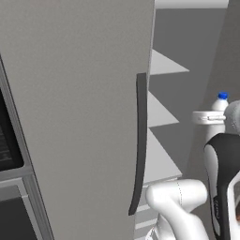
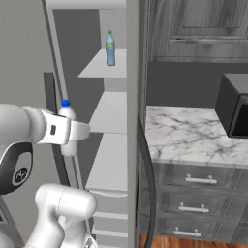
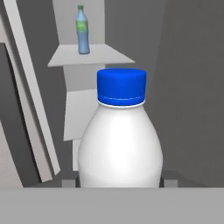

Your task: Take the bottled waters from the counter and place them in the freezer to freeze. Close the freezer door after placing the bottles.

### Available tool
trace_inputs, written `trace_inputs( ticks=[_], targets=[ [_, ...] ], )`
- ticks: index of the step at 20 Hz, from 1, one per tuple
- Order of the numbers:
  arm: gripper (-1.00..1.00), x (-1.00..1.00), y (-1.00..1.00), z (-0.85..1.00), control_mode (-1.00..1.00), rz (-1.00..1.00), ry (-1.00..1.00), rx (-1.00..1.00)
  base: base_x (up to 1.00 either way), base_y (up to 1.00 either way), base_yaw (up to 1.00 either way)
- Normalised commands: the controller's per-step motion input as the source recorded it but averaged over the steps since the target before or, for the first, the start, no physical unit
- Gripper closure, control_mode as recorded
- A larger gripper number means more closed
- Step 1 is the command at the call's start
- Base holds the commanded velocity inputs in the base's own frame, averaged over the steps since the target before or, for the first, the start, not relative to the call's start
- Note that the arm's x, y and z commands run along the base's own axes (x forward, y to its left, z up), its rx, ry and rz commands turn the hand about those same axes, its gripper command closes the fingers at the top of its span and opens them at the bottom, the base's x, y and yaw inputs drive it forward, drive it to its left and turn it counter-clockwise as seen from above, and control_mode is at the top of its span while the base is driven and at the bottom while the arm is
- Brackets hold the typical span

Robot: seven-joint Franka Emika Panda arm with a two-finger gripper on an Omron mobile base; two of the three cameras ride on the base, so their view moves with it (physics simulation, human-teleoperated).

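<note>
gripper clasping white bottle, blue bottle on freezer shelf beyond

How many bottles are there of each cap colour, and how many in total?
Blue cap: 1, the white bottle held in the hand in front of the open freezer.
Green cap: 1, the blue bottle standing upright on an upper freezer shelf.
Total: 2 bottles.
</note>
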Motion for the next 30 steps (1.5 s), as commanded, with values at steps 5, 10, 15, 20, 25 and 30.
trace_inputs(
  ticks=[5,10,15,20,25,30],
  targets=[
    [1.0,0.45,0.03,0.12,-1.0,0.09,-0.03,0.0,0.0,0.0,0.0],
    [1.0,0.46,0.02,0.19,-1.0,0.1,-0.2,-0.01,0.0,0.0,0.0],
    [1.0,0.41,0.0,0.08,-1.0,0.12,-0.29,-0.01,0.0,0.0,0.0],
    [1.0,0.47,0.0,0.3,-1.0,0.07,0.0,0.0,0.0,0.0,0.0],
    [1.0,0.3,0.0,0.34,-1.0,0.01,0.12,0.0,0.0,0.0,0.0],
    [1.0,0.21,0.0,0.0,-1.0,-0.01,0.0,0.0,0.0,0.0,0.0]
  ],
)
